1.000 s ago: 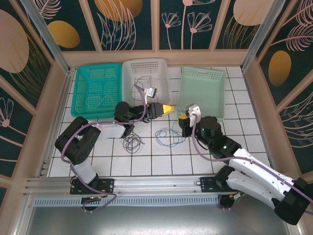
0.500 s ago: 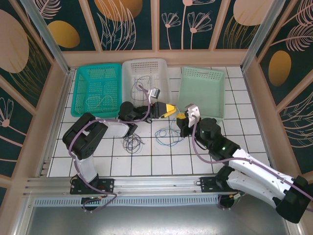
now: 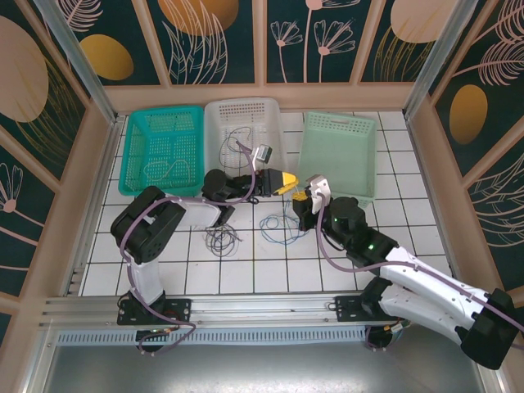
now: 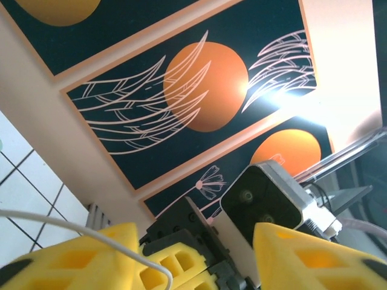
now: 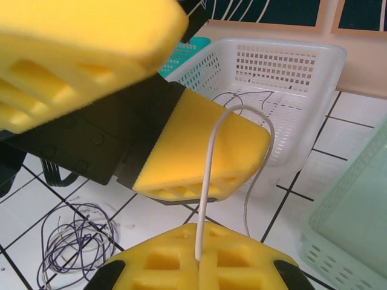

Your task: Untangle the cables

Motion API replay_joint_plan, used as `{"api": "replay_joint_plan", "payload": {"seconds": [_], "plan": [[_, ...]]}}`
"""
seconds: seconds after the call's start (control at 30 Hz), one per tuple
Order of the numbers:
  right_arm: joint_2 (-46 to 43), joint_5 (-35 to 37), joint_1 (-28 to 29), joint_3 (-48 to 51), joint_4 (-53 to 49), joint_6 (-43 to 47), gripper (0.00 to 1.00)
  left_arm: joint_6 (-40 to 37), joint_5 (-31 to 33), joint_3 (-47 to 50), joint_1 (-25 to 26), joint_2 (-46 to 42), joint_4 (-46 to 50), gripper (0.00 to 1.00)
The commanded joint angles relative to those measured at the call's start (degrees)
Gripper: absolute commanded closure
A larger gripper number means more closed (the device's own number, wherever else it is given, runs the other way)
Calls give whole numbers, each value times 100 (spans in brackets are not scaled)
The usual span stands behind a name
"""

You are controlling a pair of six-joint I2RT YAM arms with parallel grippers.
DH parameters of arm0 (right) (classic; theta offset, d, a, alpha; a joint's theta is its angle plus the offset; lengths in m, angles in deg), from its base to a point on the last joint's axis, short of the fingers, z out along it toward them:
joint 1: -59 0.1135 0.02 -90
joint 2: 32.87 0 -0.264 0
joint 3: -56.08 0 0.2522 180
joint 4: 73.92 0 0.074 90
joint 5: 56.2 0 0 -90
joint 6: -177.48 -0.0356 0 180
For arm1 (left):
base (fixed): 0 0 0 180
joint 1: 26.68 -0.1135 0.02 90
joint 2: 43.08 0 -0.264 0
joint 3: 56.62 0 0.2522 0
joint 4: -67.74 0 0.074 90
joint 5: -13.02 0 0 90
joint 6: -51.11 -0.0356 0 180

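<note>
Yellow foam pads of the right claw [image 5: 199, 241] are clenched together, pinching a white cable [image 5: 206, 181] in the seam between them. The cable rises from the pinch, arcs over the tip of one finger [image 5: 181, 151] of the left claw [image 4: 195, 232] and drops back toward the tabletop [image 3: 246, 270]. Left claw is released: jaws stand apart, with the cable draped across one pad, not clamped. The two claws sit nose to nose, tips close, just in front of the white basket [image 3: 244, 105]. On the tiles below them a blue cable [image 3: 282, 231] lies in loose loops near the right claw. A dark cable tangle [image 3: 221, 239] sits just beside it on the left; can't tell if the two are linked. A dark cable [image 3: 237, 135] also lies inside the white basket. The teal basket [image 3: 135, 155] on the left holds a pale cable [image 3: 164, 170]. The pale green basket [image 3: 340, 123] is on the right, beyond the right arm
</note>
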Motion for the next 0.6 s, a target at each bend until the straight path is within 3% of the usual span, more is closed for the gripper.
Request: {"api": "replay_joint_plan", "payload": {"seconds": [0.0,0.2,0.27,0.3,0.47,0.57], "plan": [[-9,-88,49,43,73,46,100,76,32,-130,35,124,-486,58],[-60,-81,68,60,69,32,100,113,77,-180,57,172,-602,85],[-70,-68,64,86,54,2,95,110,101,-184,57,165,-623,95],[-85,-62,68,110,44,-33,89,116,111,-188,53,170,-658,100],[-270,140,68,328,-51,-327,49,127,172,-178,56,132,-781,100],[-414,17,68,511,-206,-566,40,78,242,-162,53,99,-816,100]]}}
